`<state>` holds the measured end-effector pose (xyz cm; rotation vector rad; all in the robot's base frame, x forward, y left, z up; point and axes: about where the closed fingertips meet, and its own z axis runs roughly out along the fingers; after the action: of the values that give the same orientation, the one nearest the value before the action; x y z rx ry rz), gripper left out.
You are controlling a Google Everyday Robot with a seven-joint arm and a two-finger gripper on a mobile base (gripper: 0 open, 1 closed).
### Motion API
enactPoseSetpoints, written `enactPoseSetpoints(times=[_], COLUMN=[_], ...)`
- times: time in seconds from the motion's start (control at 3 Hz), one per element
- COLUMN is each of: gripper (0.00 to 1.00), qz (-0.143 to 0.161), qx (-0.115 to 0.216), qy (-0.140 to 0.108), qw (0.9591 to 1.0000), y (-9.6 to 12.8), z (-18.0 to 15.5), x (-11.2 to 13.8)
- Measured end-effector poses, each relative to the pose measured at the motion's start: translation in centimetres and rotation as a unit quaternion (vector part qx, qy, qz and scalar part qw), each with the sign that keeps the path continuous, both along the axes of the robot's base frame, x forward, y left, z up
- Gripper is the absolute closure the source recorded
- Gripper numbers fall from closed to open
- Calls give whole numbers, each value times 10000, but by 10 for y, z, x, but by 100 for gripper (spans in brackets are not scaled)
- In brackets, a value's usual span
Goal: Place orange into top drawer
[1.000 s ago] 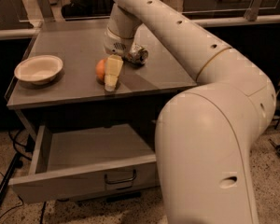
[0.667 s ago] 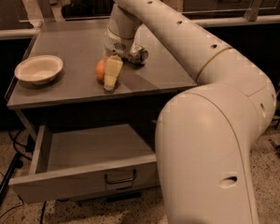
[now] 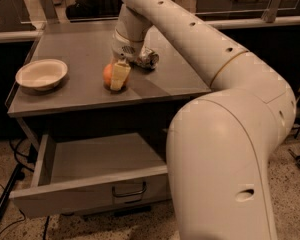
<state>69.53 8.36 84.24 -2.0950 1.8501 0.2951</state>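
Observation:
The orange (image 3: 108, 75) sits on the grey tabletop (image 3: 80, 44), near its front edge. My gripper (image 3: 117, 78) comes straight down from the white arm (image 3: 190, 34) and is at the orange's right side, touching or nearly touching it and covering part of it. The orange rests on the table. The top drawer (image 3: 85, 196) below the tabletop is pulled open, with nothing visible inside. Its curved metal handle (image 3: 129, 190) is at the middle of the front panel.
A white bowl (image 3: 41, 74) stands on the left of the tabletop. A silver-green dented can (image 3: 148, 59) lies just behind and to the right of the gripper. My large white arm base (image 3: 225, 169) stands next to the drawer's right end. Cables (image 3: 5, 194) lie on the floor at left.

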Motion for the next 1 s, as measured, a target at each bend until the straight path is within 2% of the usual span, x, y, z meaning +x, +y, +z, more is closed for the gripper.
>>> enactPoseSetpoints(times=[0.33, 0.67, 1.0], gripper=[97, 100, 100], qz=[-1, -119, -318], qx=[0, 82, 131], qy=[-1, -188, -409], qw=[10000, 9997, 9986], y=[0, -5, -19], z=[0, 10, 28], x=[0, -6, -26])
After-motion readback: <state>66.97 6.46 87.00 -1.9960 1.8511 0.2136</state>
